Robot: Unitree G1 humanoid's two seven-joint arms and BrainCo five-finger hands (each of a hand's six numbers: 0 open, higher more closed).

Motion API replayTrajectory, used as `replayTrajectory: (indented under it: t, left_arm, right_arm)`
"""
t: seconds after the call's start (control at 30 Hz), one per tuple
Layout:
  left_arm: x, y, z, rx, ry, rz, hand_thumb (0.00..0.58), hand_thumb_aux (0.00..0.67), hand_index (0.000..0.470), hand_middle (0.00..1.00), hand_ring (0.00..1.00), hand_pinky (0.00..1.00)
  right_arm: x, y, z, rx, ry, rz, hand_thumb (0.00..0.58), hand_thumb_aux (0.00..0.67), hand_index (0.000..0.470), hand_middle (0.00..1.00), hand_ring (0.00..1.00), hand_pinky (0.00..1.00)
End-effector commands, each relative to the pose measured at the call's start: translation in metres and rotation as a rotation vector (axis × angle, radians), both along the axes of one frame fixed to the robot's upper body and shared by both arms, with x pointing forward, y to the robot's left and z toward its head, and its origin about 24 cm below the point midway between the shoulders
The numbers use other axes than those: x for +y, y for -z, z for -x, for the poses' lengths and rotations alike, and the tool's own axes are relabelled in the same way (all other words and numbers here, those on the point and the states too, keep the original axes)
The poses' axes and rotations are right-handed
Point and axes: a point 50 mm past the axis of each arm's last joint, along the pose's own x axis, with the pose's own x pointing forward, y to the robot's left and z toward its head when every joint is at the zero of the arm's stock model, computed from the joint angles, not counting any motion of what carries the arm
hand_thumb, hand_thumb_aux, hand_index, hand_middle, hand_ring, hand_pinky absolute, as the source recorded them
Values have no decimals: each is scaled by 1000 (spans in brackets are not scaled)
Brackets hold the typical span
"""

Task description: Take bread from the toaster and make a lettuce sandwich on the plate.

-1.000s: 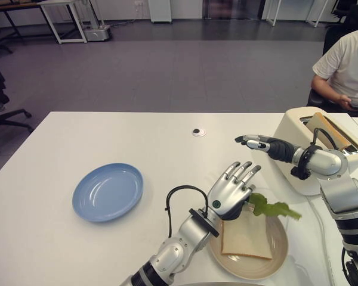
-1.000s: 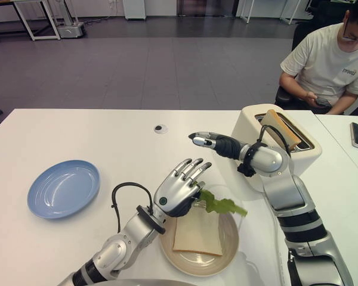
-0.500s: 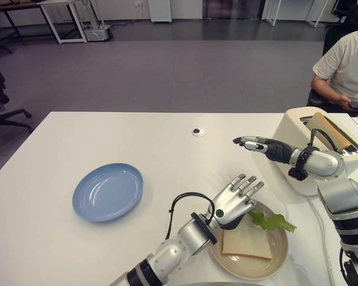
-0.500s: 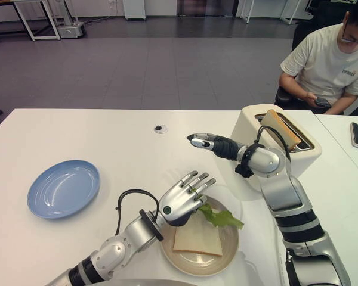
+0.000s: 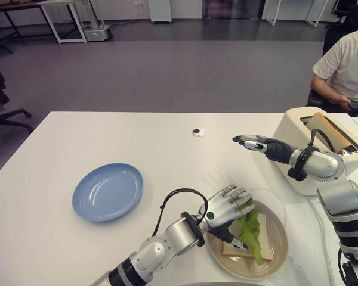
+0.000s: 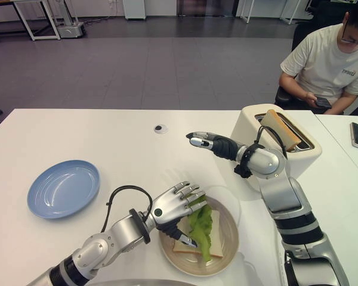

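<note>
lettuce (image 5: 250,229) lies as one long green leaf on top of a bread slice (image 5: 264,223), on a tan plate (image 5: 279,229) directly under and just right of the left hand (image 5: 224,205). the leaf's long axis runs far to near. its far end is tucked beneath the left hand, and its near end points toward the robot, slanting slightly to the right and almost reaching the plate's near rim. the left hand hovers low over the plate's left side, touching or nearly touching the leaf. whether it grips the leaf or has let it go cannot be told. the right hand (image 5: 253,141) hangs in the air well beyond the plate, held flat and straight, pointing to the robot's left and holding nothing. just to its right stands a cream toaster (image 5: 298,128), and a second slice (image 5: 325,128) leans up out of its slot. a blue plate (image 5: 107,192) sits on the white table (image 5: 77,137), well to the left of the left hand. the task looks past halfway: the bottom slice and the lettuce seem to be in place. what likely remains is lifting the second slice from the toaster and laying it on top.
</note>
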Motion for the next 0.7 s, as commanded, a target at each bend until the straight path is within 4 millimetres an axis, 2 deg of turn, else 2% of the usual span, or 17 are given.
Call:
replayTrajectory:
  t: [0.03,0.17,0.3,0.47,0.53,0.6,0.7]
  left_arm:
    - [11,-17,-8,-40,-86,63,0,0,0,0,0,0]
    - [35,-45,-18,-111,-189,102,0,0,0,0,0,0]
    - [67,-79,-28,-142,-384,388,0,0,0,0,0,0]
    - [85,-76,-34,-78,-469,541,0,0,0,0,0,0]
    - [92,-71,-35,-60,-507,555,0,0,0,0,0,0]
    - [100,-66,-37,-54,-545,547,0,0,0,0,0,0]
    - [109,-60,-37,-55,-590,519,0,0,0,0,0,0]
  right_arm:
    - [1,-1,-2,-2,0,1,0,0,0,0,0,0]
    - [0,-5,-6,-18,3,-2,0,0,0,0,0,0]
    - [-3,-16,-10,-70,29,-20,0,0,0,0,0,0]
    - [-22,-60,-21,-257,127,-51,0,0,0,0,0,0]
    - [-33,-84,-25,-415,185,57,0,0,0,0,0,0]
    - [-49,-101,-28,-598,248,326,0,0,0,0,0,0]
    - [-73,-102,-35,-689,303,668,0,0,0,0,0,0]
